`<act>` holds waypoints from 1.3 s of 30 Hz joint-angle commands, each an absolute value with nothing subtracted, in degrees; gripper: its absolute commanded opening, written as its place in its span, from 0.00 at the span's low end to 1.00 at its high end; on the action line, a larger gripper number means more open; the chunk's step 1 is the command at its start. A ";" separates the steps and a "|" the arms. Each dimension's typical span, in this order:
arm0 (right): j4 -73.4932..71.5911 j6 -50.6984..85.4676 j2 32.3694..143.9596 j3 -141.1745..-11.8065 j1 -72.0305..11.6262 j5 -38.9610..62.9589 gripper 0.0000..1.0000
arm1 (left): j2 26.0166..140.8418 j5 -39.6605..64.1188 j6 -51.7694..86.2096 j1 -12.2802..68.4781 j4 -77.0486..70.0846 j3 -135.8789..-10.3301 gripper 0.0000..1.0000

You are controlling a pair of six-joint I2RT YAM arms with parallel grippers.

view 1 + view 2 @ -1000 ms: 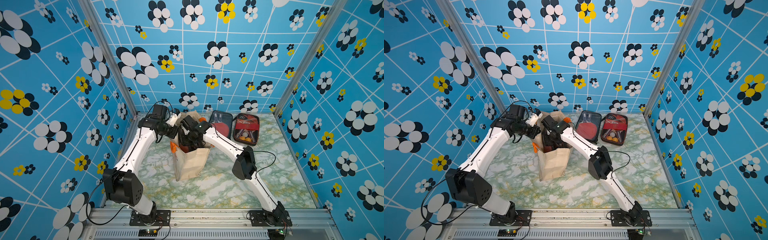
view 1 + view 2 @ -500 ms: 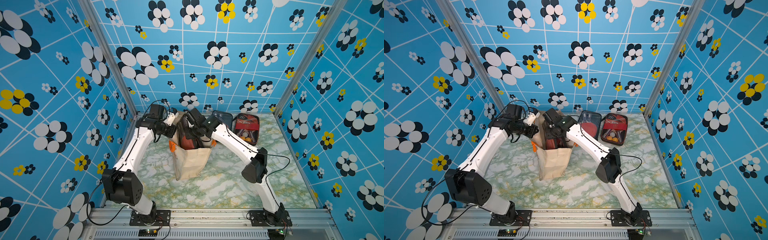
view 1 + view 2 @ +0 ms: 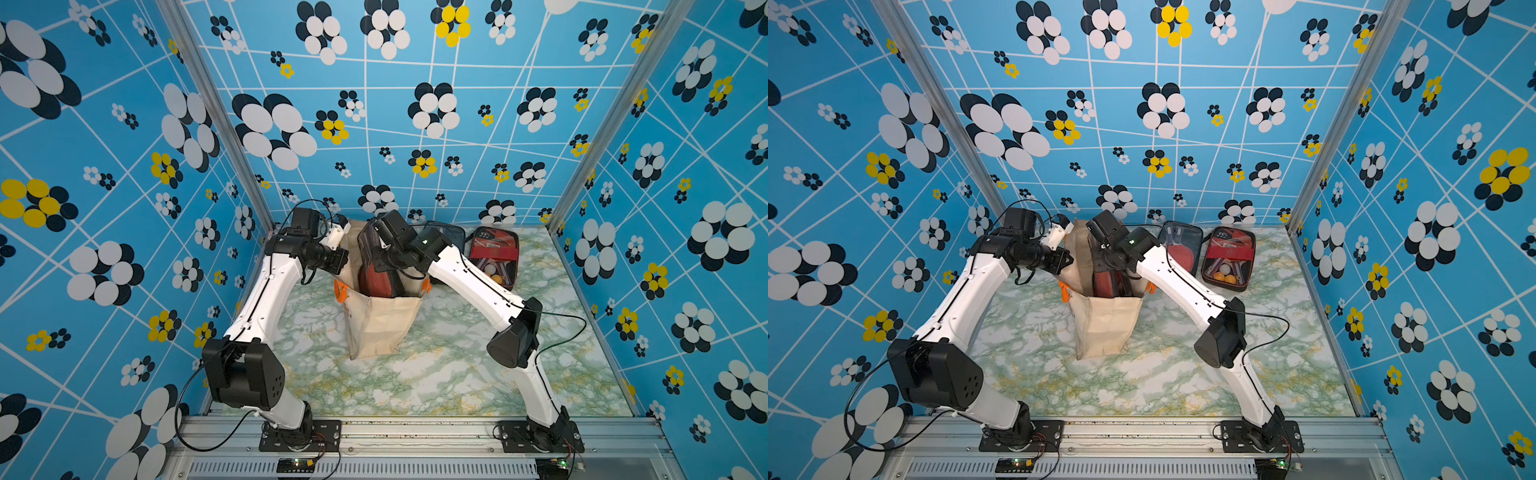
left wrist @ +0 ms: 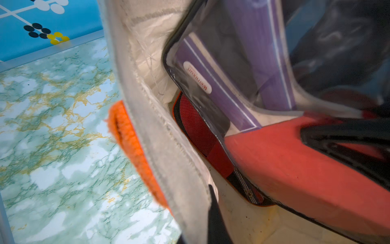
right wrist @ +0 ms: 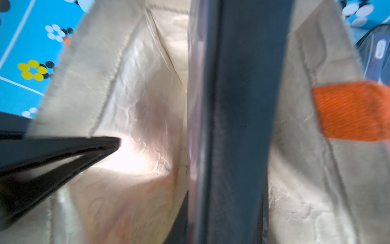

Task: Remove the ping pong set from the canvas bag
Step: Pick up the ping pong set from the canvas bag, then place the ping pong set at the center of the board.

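The beige canvas bag [image 3: 380,328] [image 3: 1104,328] with orange handles [image 5: 350,112] stands upright mid-table in both top views. My left gripper [image 3: 343,259] [image 4: 202,221] is shut on the bag's left rim [image 4: 168,147], one black finger inside the fabric. A ping pong set [image 3: 376,274] [image 3: 1108,278] sticks halfway out of the bag's mouth; it is a clear-fronted case with red paddles [image 4: 295,169]. My right gripper [image 3: 378,255] [image 5: 222,221] is shut on the case's upper edge [image 5: 236,126].
Two more paddle cases lie flat at the back right of the marble table: a dark one [image 3: 446,237] [image 3: 1177,249] and a red-and-black one with balls [image 3: 496,257] [image 3: 1227,259]. Patterned blue walls close in three sides.
My right gripper has risen from deep in the bag, drawing the ping pong set up through the mouth. The left gripper has kept its hold on the rim.
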State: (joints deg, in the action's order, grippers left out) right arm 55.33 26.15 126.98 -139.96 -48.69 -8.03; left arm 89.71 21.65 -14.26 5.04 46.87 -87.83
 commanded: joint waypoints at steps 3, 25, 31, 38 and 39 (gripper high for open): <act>54.24 24.23 122.26 -145.73 -48.65 -11.78 0.00 | 90.26 22.55 -16.09 4.02 47.11 -89.65 0.00; 41.73 18.21 106.32 -137.40 -47.17 -22.38 0.00 | 90.57 24.05 -18.01 1.34 47.79 -89.91 0.00; 39.85 16.98 101.60 -132.61 -46.41 -24.68 0.00 | 91.35 25.66 -19.47 0.02 48.46 -91.01 0.00; 40.40 18.09 97.70 -126.74 -44.73 -25.84 0.00 | 94.11 26.82 -23.09 -1.62 51.30 -95.13 0.00; 40.43 18.65 97.02 -125.24 -44.39 -25.84 0.00 | 94.66 26.38 -23.52 -1.82 51.81 -95.90 0.00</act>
